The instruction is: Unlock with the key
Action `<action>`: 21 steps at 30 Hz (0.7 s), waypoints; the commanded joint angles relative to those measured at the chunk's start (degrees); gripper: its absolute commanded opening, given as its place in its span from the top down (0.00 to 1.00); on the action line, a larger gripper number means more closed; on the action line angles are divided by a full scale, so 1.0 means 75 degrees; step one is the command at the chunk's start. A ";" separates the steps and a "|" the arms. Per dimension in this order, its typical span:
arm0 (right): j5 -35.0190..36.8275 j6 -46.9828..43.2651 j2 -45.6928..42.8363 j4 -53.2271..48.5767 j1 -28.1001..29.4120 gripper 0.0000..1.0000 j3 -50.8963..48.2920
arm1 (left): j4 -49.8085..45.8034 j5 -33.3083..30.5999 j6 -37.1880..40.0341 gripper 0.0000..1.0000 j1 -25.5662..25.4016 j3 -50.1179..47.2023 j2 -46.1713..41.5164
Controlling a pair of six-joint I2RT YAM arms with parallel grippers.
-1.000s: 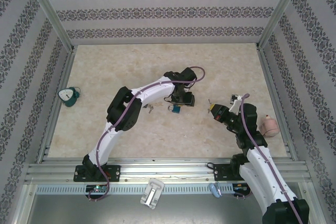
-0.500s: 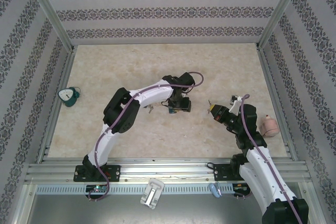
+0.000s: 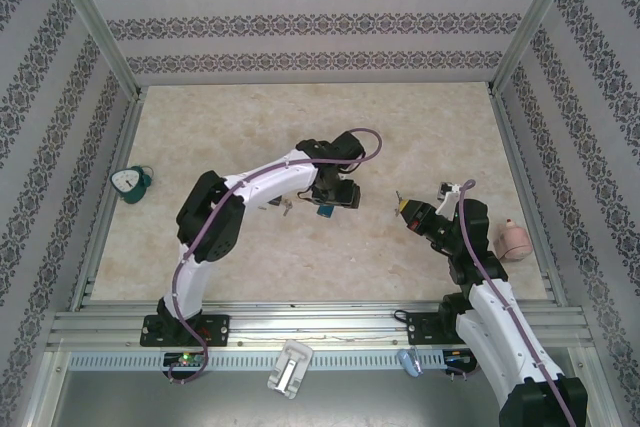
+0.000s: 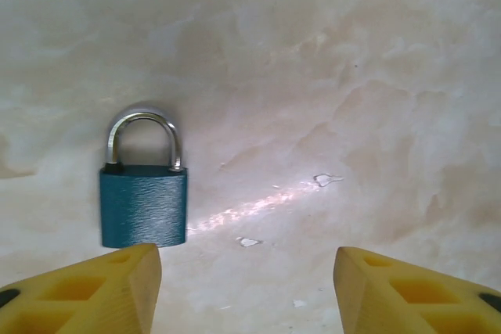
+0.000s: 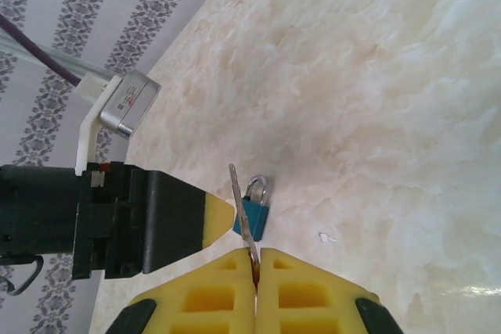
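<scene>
A teal padlock (image 4: 143,205) with a silver shackle lies flat on the marble table, left of centre in the left wrist view. My left gripper (image 4: 244,254) hangs over the table just behind it, open, its yellow fingertips (image 4: 117,279) holding nothing. From above, the padlock (image 3: 325,211) sits just below the left gripper (image 3: 335,197). My right gripper (image 5: 256,252) is shut on a thin silver key (image 5: 241,205) that points toward the padlock (image 5: 253,217). In the top view the right gripper (image 3: 407,209) stands right of the padlock, apart from it.
A teal and white object (image 3: 130,183) rests by the left rail. A pink object (image 3: 514,238) sits by the right rail. A small metal piece (image 3: 287,207) lies left of the padlock. Patterned walls and aluminium rails enclose the table.
The left gripper's jaws have widened and the arm has drawn back slightly to the left; the padlock lies free on the table. The right arm has stayed put with the key.
</scene>
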 commanded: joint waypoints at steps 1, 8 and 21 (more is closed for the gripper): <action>-0.0448 0.0054 -0.0008 0.0484 -0.0019 1.00 -0.0073 | -0.0681 -0.0639 0.0392 0.36 -0.0091 0.0033 -0.0111; -0.0468 0.0107 -0.0120 0.0554 0.0125 1.00 -0.0192 | -0.1155 -0.0957 0.0648 0.31 -0.0091 0.0585 0.0500; -0.0421 0.0078 0.0014 0.0603 0.0133 1.00 -0.0170 | -0.1601 -0.1182 0.0692 0.39 -0.0056 0.1393 0.1431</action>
